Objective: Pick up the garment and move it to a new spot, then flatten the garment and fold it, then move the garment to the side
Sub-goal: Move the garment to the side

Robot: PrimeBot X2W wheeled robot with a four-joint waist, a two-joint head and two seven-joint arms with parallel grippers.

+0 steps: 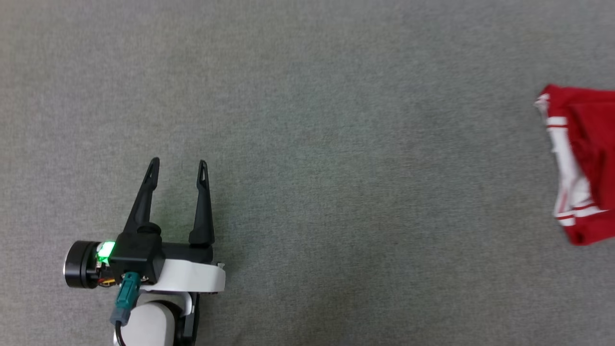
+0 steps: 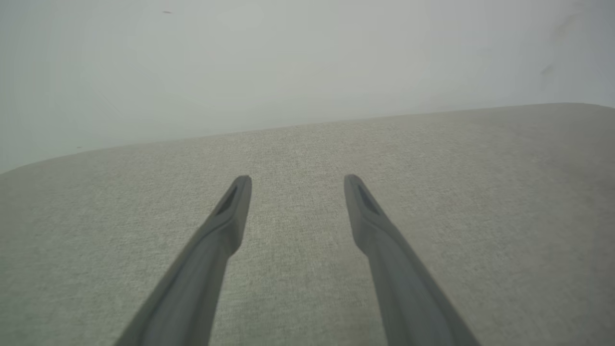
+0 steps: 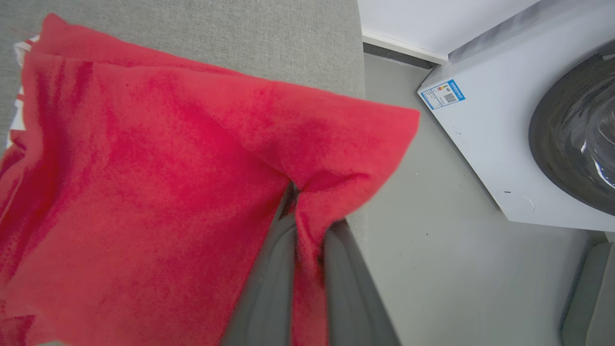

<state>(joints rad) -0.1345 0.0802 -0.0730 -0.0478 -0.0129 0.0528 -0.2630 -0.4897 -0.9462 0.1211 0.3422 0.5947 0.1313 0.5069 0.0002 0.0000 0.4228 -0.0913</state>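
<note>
Red cloth is pinched between the pressed-together fingers of my right end effector (image 3: pixel 310 218): the garment (image 3: pixel 144 168) drapes over the grey counter (image 3: pixel 288 29) at its edge (white striped trim showing). My left end effector (image 1: pixel 178 162) hovers spread and empty, well apart. Beyond lie floor (image 3: pixel 432 269) and a washing machine (image 3: pixel 485 134).

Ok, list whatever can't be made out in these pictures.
- garment: head view, cut off by the right edge, most of it out of frame.
- right tool: right wrist view, fingertips buried in red cloth.
- washing machine: right wrist view, cut by the edge; label too small to read.
</note>
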